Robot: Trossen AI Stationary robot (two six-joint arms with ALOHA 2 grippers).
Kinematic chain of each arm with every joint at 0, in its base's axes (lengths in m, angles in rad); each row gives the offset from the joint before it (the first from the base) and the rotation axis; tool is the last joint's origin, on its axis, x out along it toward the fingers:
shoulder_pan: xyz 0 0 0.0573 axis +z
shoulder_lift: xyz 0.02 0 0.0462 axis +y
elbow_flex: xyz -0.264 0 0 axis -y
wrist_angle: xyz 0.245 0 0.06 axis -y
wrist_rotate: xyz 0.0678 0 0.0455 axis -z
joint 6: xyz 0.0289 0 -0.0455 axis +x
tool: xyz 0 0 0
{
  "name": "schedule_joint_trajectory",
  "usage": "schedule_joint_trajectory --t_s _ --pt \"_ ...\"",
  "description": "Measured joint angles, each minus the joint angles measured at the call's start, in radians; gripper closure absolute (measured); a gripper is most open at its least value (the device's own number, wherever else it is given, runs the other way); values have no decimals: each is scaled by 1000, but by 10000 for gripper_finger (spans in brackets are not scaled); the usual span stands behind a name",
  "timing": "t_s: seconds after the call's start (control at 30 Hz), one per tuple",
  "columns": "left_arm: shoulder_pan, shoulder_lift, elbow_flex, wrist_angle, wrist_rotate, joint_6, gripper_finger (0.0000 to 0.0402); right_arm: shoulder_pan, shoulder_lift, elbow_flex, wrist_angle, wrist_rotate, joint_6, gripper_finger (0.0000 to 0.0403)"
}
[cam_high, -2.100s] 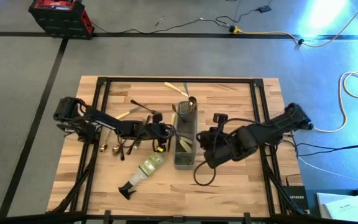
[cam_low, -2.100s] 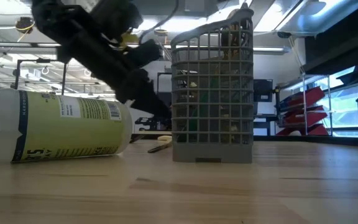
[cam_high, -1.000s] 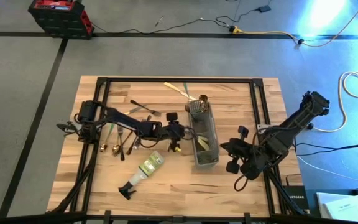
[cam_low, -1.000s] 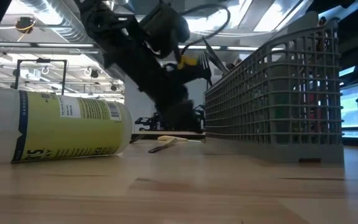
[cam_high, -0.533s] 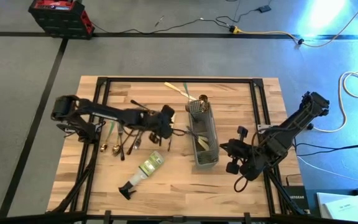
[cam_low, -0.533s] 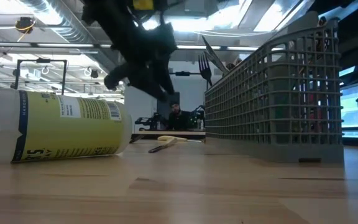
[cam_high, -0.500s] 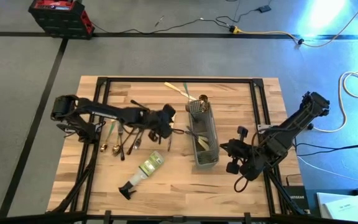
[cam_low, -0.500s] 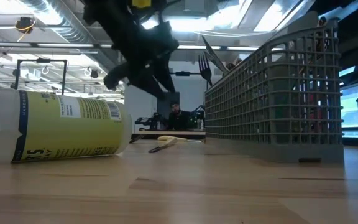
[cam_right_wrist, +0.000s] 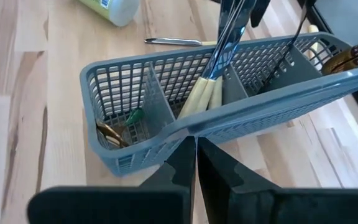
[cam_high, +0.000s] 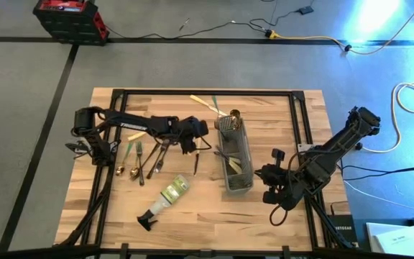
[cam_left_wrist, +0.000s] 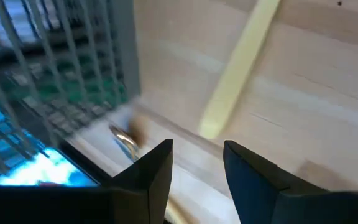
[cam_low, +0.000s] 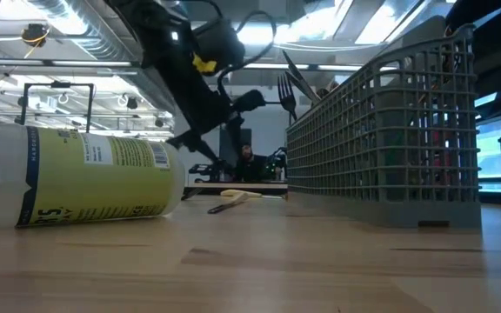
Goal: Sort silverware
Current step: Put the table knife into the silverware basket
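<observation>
Caddy (cam_right_wrist: 166,134) holds cream-handled silverware (cam_right_wrist: 205,96) (middle compartment).

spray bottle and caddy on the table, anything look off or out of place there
Yes. The spray bottle lies tipped on its side on the table, nozzle toward the front edge, among the sorting. The grey caddy sits slightly askew to the table's edges. Loose silverware lies scattered left of it.

Industrial lab or workshop: grey floor (cam_high: 42,144) with trailing cables (cam_high: 408,97), red toolbox (cam_high: 67,18), exposed ceiling ducts (cam_low: 68,26), wooden bench (cam_high: 192,208).
</observation>
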Motion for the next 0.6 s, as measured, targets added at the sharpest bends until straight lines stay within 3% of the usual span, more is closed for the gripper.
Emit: schedule_joint_trajectory --t_s 0.13,0.27,0.6 --pt "-12 15 18 17 28 80 272 -3 0 0 0 0 -22 403" --pt "-19 69 86 -90 23 121 272 -3 0 0 0 -5 -23 403" --pt "-51 231 206 -203 -109 232 272 -2 0 -3 -1 -47 -23 403"
